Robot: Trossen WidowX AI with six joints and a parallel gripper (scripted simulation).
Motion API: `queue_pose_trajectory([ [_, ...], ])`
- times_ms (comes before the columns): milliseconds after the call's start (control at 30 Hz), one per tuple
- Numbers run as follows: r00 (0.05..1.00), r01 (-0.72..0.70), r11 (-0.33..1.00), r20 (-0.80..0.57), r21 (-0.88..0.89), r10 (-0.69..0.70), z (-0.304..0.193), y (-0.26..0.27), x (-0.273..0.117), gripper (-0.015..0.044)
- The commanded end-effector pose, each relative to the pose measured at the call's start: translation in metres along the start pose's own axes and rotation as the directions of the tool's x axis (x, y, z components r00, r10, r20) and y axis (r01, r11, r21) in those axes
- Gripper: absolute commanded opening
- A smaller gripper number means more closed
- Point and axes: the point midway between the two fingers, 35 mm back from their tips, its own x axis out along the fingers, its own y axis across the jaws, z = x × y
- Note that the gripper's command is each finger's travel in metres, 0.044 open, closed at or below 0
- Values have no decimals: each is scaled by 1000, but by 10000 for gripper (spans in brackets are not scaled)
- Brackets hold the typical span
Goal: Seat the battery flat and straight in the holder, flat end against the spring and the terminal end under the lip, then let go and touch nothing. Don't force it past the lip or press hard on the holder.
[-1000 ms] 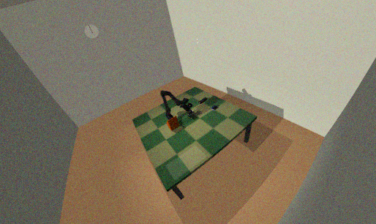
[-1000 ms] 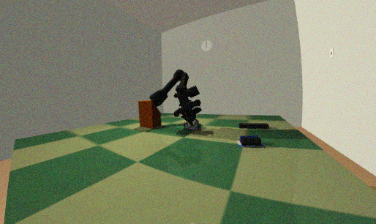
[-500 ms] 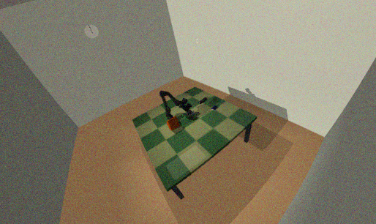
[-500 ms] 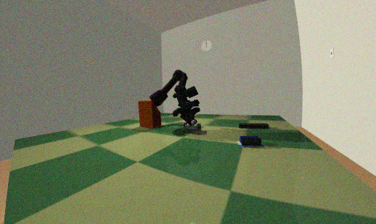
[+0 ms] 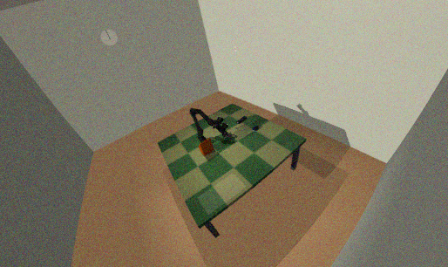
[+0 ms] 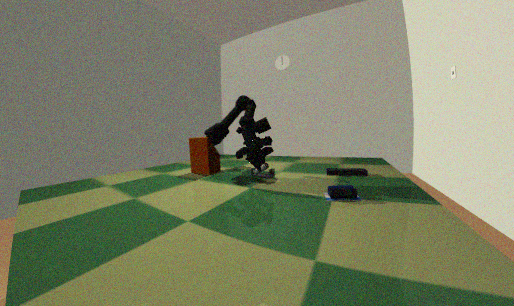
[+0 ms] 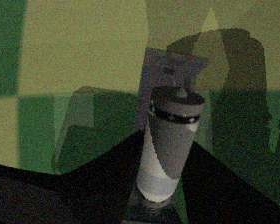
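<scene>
My gripper [image 5: 227, 134] [image 6: 259, 168] [image 7: 163, 140] is shut on the battery and low over the table. In the wrist view the battery [image 7: 174, 129] is pale grey with a dark band near its terminal end. It is tilted, its terminal end raised towards the camera and its flat end lower. The grey-purple holder [image 7: 153, 61] lies beneath, its lip end showing past the terminal end. The spring [image 7: 155, 207] shows at the flat end; whether they touch is unclear. The fingers and battery hide most of the holder. Both are too small to judge in the top and exterior views.
An orange block [image 5: 206, 147] [image 6: 204, 156] stands near the arm's base. A long black object [image 5: 241, 119] [image 6: 346, 172] and a dark blue object [image 5: 255, 128] [image 6: 342, 192] lie to the gripper's right in the exterior view. The table [image 5: 235, 187] is green and tan checked.
</scene>
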Motion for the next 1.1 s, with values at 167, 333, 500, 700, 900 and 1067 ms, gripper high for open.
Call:
queue_pose_trajectory([
  [167,998,8,1000,-55,-5,-8,-1,-2,4,84],
  [333,997,13,1000,-77,-14,-14,0,-2,6,84],
  [500,995,18,1000,-101,-19,-20,2,-3,8,84],
  [700,991,23,999,-129,-28,-27,3,-3,9,84],
  [900,987,28,999,-160,-33,-33,4,-4,11,84],
  [1067,982,32,999,-186,-34,-38,4,-4,12,84],
])
